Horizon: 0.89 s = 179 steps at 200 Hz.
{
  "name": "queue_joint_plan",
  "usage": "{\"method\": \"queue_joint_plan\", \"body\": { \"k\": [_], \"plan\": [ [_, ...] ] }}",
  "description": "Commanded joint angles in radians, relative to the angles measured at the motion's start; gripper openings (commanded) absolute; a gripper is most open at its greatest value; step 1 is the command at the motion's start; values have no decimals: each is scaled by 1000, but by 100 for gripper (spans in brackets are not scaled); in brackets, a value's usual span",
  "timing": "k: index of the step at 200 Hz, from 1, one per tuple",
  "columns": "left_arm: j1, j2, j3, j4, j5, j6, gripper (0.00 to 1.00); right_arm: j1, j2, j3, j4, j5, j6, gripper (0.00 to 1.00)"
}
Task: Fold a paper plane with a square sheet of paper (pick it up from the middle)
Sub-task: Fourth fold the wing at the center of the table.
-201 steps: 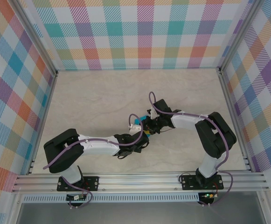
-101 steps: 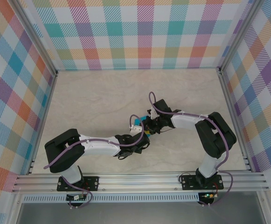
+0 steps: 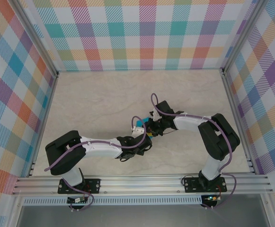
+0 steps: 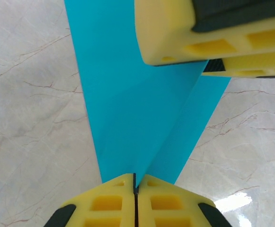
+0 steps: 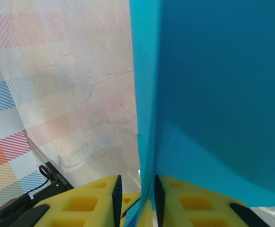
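Left wrist view first, since that's where the news is: my left end effector (image 4: 135, 182) just snapped shut. A second ago its yellow foam pads were partway apart; now they're pressed flat together with only a hairline seam between them. The near tip of the thin matte teal-blue folded sheet of paper (image 4: 137, 109) is pinched right in that seam. My read is that this nip is meant to lock down or sharpen the fold at that end, so we're mid-fold and not at a finished plane yet.

Going out from my left end effector, the paper widens into a broad wedge. It's lifted off the pale marble-look tabletop (image 4: 33, 118) that sits below. At the far end from my left end effector, my right end effector (image 5: 136, 190) has it too. Its pads are nearly closed, with just a slim gap, and the paper's edge runs down through that gap.

Looks-wise, the paper is clean and unmarked. One crisp diagonal crease fans out from my left pinch point, and one side is a shade darker than the other. I can't tell how many layers are stacked.
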Motion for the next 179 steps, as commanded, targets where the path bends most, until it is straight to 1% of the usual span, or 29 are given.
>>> {"method": "queue_joint_plan", "body": {
  "k": [1,29,54,68,82,116,141,179],
  "plan": [
    [14,-44,-36,57,34,4,5,-2,-50,23,-60,32,-44,28],
    [60,-98,-111,176,159,25,3,-32,-121,-7,-84,59,-59,32],
    [127,-138,-179,287,290,27,2,-55,-190,-50,-81,81,-57,38],
    [162,-145,-207,331,353,22,2,-57,-218,-69,-71,84,-59,38],
    [193,-143,-230,378,420,16,2,-57,-231,-85,-45,64,-53,36],
    [252,-121,-271,457,523,-11,1,-48,-219,-102,10,15,-46,30],
    [297,-106,-297,521,606,-29,1,-19,-179,-88,28,9,-38,27],
    [330,-73,-297,543,687,-33,1,12,-108,-66,106,-17,1,20]
  ]
}}
